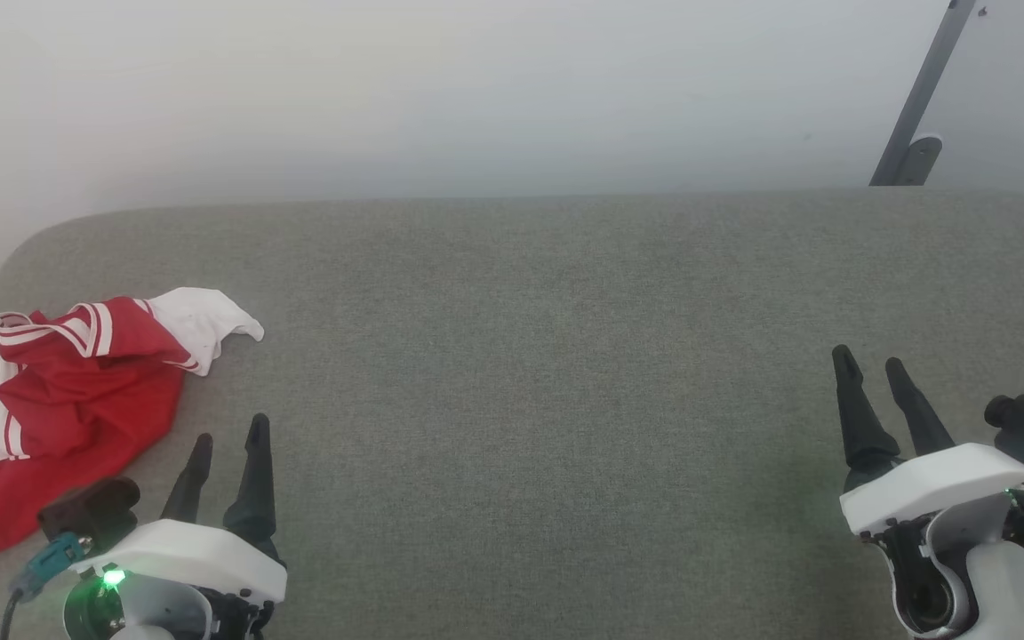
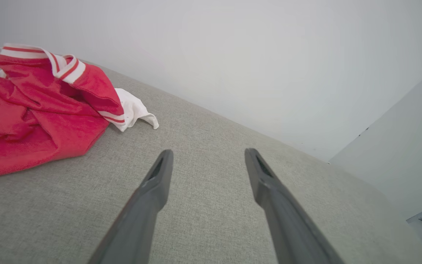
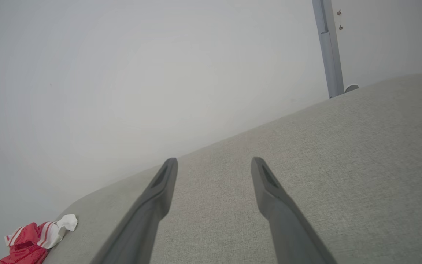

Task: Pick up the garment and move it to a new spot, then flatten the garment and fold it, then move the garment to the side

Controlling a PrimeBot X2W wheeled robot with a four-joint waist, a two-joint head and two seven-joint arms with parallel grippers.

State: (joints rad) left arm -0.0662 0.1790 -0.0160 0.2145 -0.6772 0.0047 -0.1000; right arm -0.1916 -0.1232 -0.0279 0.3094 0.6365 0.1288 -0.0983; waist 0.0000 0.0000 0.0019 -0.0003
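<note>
Nearest you, the left gripper (image 1: 230,427) sits just to the right of the garment (image 1: 76,391). Its fingers are spread and hold nothing; the cloth lies beside them, not between them. The right gripper (image 1: 868,355) is well apart from the garment, far off to its right, fingers likewise parted and empty.

The garment itself is a crumpled heap of red cloth with a white sleeve poking out on its far right side and striped trim bunched along the top. It lies on the grey padded surface (image 1: 521,356), and no part of it is lifted. Any number on it is hidden in the folds.

I judge you are at the very first step — the pick-up has not begun. Your next move calls for bringing the left gripper across to its left, over the heap. Then lower it onto a raised fold, perhaps the ridge by the striped trim, and close on enough layers to carry the whole shirt. The wide bare stretch to the garment's right looks like a fair new spot.

Beyond the garment stands a pale wall (image 1: 476,89). A grey post (image 1: 921,89) leans far to the right of it.
</note>
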